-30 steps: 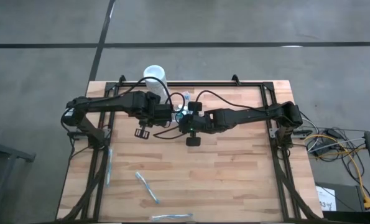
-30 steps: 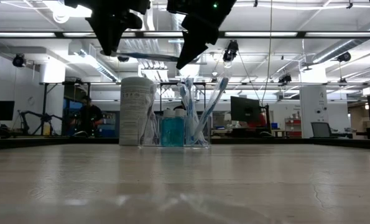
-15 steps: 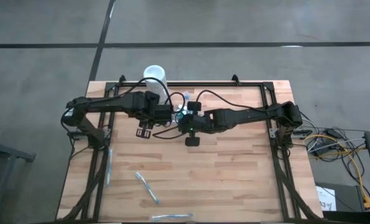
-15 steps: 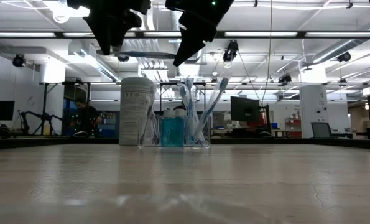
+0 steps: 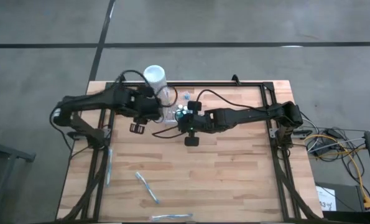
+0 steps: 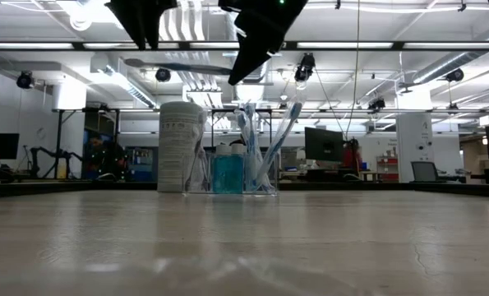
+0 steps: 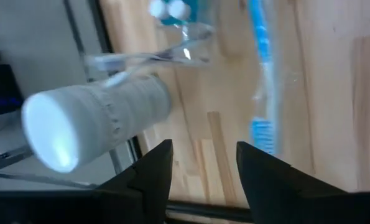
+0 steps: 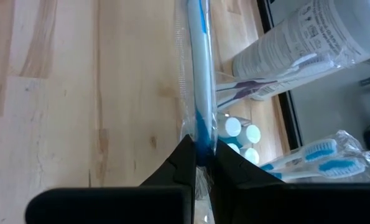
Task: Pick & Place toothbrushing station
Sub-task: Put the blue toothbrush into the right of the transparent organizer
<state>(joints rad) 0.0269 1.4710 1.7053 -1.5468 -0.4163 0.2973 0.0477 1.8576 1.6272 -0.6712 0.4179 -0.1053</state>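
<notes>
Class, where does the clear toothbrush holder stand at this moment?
In the high view, the clear holder stands near the table's far edge, left of centre, beside the white cylindrical container, between both grippers.

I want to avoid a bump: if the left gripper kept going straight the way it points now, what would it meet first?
Probably the white cylindrical container. The open left gripper points between it and a wrapped toothbrush, with bare table ahead; depth is unclear, so it might slip past to the wood.
</notes>
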